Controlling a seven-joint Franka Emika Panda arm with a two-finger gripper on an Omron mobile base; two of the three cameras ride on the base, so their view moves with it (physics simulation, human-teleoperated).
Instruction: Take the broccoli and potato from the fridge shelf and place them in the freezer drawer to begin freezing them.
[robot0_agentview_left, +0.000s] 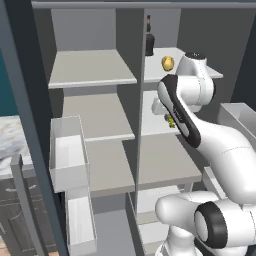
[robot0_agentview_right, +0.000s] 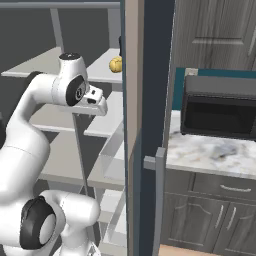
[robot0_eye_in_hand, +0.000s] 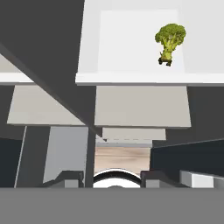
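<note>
From the left base view you face an open fridge of grey shelves (robot0_agentview_left: 92, 67) split by an upright divider (robot0_agentview_left: 139, 100); the potato (robot0_agentview_left: 167, 63) sits on the top right shelf just beside a dark bottle (robot0_agentview_left: 149, 40), and the broccoli (robot0_agentview_left: 171, 121) peeks out on the shelf below, mostly hidden behind the arm. Pale door bins (robot0_agentview_left: 67, 150) hang at the left. From the right base view the fridge door's edge (robot0_agentview_right: 145, 125) stands close beside the arm, with a marble table (robot0_agentview_right: 215, 152) and a dark microwave (robot0_agentview_right: 220, 112) beyond; the potato (robot0_agentview_right: 115, 64) shows over the hand. In the hand view the broccoli (robot0_eye_in_hand: 169, 41) stands upright on a white shelf (robot0_eye_in_hand: 131, 48), well ahead of the fingers (robot0_eye_in_hand: 72, 178), which stand fairly narrow and hold nothing. Expect the broccoli to be light, lumpy and a little crushable, so take it by the stalk or low on the head with a gentle squeeze. The potato looks firm, smooth and apt to roll, so grip it across the middle. Mind the shelf lip, the divider and the bottle. I cannot pick out the freezer drawer with certainty.
</note>
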